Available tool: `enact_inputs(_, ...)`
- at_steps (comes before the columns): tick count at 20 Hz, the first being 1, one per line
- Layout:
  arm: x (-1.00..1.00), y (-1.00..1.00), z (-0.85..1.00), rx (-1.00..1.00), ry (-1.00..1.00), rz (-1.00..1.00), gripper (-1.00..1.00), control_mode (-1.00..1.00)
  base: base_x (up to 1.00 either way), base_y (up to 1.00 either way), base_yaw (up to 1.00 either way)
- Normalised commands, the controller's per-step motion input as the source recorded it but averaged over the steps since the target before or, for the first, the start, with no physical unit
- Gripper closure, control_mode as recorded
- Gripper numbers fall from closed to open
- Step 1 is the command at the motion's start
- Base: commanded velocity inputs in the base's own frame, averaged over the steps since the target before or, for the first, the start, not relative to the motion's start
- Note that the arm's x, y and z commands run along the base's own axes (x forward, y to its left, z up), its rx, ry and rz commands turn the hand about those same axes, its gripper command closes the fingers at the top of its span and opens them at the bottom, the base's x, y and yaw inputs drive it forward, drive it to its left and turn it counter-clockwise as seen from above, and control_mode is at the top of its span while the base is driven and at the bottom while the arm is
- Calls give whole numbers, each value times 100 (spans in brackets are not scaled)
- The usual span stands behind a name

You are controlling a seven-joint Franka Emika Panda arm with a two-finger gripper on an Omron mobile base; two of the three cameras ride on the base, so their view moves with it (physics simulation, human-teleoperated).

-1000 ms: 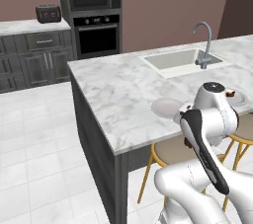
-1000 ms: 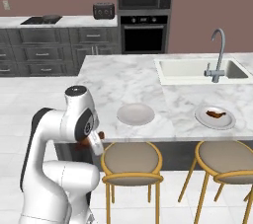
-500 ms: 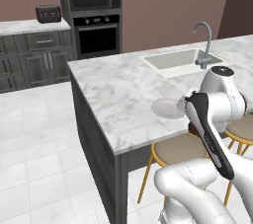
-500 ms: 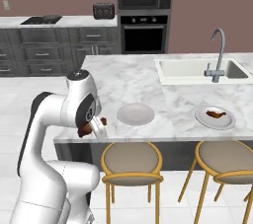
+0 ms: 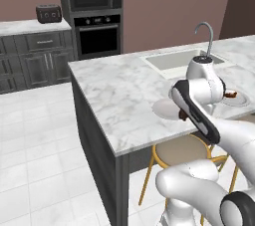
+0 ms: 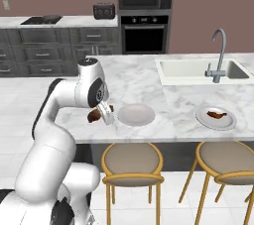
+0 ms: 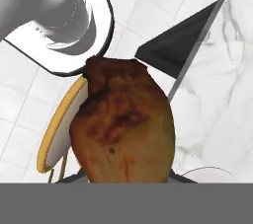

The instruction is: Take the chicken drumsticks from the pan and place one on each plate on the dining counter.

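Empty plate (image 6: 135, 114) just right of claw (image 6: 101, 114) over counter (image 6: 149, 80) edge.
Claw clamped on drumstick (image 6: 93, 115); other plate (image 6: 216, 118) already filled, well beyond.

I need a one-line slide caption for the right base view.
Gripper carries a drumstick toward the empty plate.

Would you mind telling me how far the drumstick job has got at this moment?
Done: one chicken drumstick lies on the far plate near the sink. In hand: the gripper holds the second drumstick at the dining counter edge, just beside the empty plate. Left: carry it over that plate and release it.
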Motion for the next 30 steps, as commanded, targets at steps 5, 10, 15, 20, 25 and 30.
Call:
enact_inputs(5, 100, -7, -99, -7, 1, 0, 100, -100, 0, 0, 0)
enact_inputs(10, 100, -41, -36, 1, 9, 0, 100, -100, 0, 0, 0)
enact_inputs(15, 100, -80, 7, 17, 7, 1, 100, -100, 0, 0, 0)
enact_inputs(20, 99, -51, -17, 7, 4, 1, 100, -100, 0, 0, 0)
enact_inputs(25, 94, -7, -85, -2, 0, 1, 100, -100, 0, 0, 0)
enact_inputs(30, 68, 2, -96, -11, 0, 0, 100, -100, 0, 0, 0)
